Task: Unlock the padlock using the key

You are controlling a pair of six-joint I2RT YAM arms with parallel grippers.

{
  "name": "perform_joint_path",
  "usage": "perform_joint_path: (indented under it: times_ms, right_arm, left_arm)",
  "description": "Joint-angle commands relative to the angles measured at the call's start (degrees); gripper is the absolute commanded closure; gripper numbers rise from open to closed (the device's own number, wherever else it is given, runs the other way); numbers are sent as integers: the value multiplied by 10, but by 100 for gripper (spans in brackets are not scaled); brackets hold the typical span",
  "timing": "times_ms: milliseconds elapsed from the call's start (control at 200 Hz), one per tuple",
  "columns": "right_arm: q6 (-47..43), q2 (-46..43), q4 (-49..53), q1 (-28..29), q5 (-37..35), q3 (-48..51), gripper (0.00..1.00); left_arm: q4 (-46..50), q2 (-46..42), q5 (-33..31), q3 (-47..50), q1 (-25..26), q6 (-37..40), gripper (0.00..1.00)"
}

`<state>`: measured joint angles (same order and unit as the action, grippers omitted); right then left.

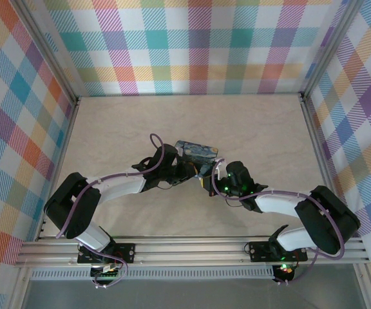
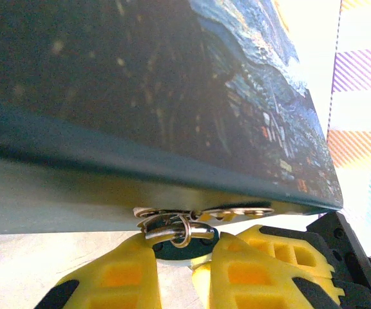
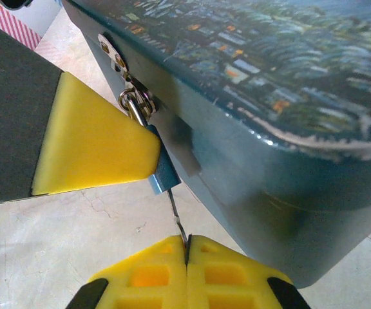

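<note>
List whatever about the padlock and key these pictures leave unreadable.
- Right wrist: padlock body and keyhole, mostly behind the left gripper's pad.
- Right wrist: key head, buried in the right gripper.
- Top view: both too small, under the grippers.
- Left wrist: tin blurred, too close.

1. No text, brand, label, number or sign can be read in any of the three views.
2. The tin box [image 3: 269, 96] carries a painted night-scene print on its lid, and no lettering can be made out on it.
</note>
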<state>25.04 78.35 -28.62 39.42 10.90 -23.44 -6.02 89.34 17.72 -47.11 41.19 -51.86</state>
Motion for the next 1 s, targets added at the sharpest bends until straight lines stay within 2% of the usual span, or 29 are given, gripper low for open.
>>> perform_joint_path:
  times_ms: [0, 995]
  right_arm:
    - [7, -1, -34, 3, -10, -8, 99]
    - [-38, 33, -93, 3, -50, -5, 99]
  left_arm:
    - [-6, -6, 7, -20, 9, -8, 88]
    - [0, -17, 12, -27, 13, -35, 88]
